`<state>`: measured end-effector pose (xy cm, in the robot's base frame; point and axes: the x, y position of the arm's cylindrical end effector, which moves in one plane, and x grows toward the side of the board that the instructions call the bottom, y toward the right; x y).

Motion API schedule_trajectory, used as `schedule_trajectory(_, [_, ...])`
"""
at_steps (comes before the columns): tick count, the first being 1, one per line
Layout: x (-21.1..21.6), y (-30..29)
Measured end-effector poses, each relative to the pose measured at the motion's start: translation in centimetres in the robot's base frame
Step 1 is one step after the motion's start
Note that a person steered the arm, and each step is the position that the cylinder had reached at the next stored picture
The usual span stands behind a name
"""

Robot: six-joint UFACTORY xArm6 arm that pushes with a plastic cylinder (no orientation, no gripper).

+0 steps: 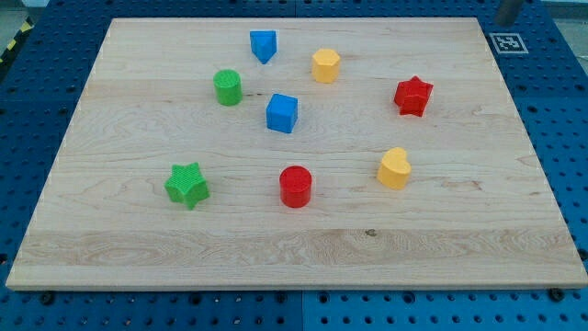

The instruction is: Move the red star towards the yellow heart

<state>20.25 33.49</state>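
Observation:
The red star (413, 96) lies on the wooden board (294, 244) at the view's right, upper half. The yellow heart (394, 169) lies below it and slightly to the left, about a block's width and a half away. My tip does not clearly show. A short grey stub (508, 11) pokes in at the view's top edge, beyond the board's top right corner, far from every block.
Also on the board are a yellow hexagonal block (325, 65), a blue wedge-like block (263, 45), a blue cube (282, 113), a green cylinder (228, 87), a green star (187, 185) and a red cylinder (296, 186). A black-and-white marker tag (505, 42) lies off the top right corner.

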Motion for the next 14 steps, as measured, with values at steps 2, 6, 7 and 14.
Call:
schedule_trajectory(2, [0.3, -0.6])
schedule_trajectory(6, [0.3, -0.9])
schedule_trajectory(7, [0.3, -0.9])
schedule_trajectory(14, [15.4, -15.2])
